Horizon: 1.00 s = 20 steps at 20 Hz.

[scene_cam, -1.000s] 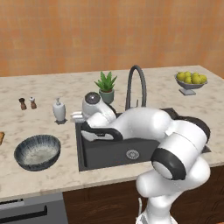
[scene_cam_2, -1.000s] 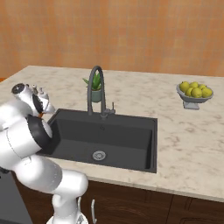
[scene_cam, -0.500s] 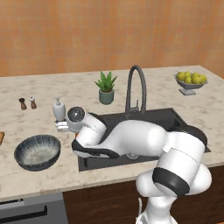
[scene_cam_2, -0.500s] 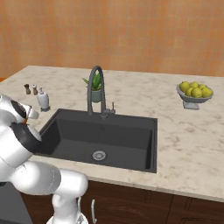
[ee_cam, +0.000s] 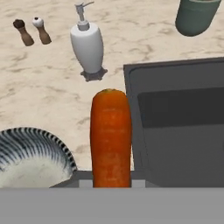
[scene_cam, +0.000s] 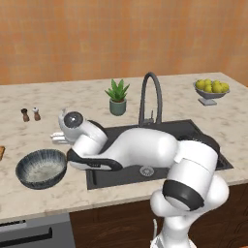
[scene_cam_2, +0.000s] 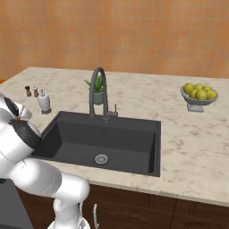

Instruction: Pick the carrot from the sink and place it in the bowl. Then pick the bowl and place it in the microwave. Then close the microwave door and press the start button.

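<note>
- Bench (scene_cam: pixel 111 193): carries the sink (scene_cam_2: pixel 134 138), which holds no carrot now; lift stage judged done.
- Bowl (scene_cam: pixel 41 168): left of the sink, nothing in it; drop, microwave, door and start all remain.
- Soap dispenser (ee_cam: pixel 88 46), plant pot (ee_cam: pixel 195 15), shakers (ee_cam: pixel 33 30): beyond the bowl, not in the path.
- Carrot (ee_cam: pixel 110 138): gripped in nearly closed jaws, above the bench between bowl rim and sink edge.

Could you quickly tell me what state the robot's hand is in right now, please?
Hand: closed on the carrot, held above the counter edge between the bowl and the sink.
</note>
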### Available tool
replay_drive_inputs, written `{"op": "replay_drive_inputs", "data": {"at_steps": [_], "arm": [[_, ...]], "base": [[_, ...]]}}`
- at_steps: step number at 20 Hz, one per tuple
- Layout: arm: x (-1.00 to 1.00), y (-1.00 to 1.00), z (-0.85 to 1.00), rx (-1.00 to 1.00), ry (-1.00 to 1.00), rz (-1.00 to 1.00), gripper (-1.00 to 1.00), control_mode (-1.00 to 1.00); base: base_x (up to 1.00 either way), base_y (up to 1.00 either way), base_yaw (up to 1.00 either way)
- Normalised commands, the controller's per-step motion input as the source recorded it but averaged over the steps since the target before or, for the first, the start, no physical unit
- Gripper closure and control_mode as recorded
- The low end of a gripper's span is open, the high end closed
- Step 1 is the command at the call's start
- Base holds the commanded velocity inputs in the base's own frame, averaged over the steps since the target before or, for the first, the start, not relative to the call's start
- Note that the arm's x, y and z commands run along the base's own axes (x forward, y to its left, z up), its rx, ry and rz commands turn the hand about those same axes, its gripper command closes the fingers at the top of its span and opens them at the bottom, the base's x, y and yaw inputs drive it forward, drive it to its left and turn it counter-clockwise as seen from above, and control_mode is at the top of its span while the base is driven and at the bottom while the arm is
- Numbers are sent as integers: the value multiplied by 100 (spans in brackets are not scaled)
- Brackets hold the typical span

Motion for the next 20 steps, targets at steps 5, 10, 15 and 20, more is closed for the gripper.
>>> {"op": "replay_drive_inputs", "data": {"at_steps": [5, 10, 15, 20], "arm": [[0, 36, 0, -1, 0, -2, 100, -100], [0, 47, 0, -3, 0, -7, 100, -100], [0, 41, 0, 0, 8, -7, 100, -100], [-3, 18, -14, 0, 15, 0, 100, -100]], "base": [[0, 0, 0], [0, 0, 0], [0, 0, 0], [0, 0, 0]]}}
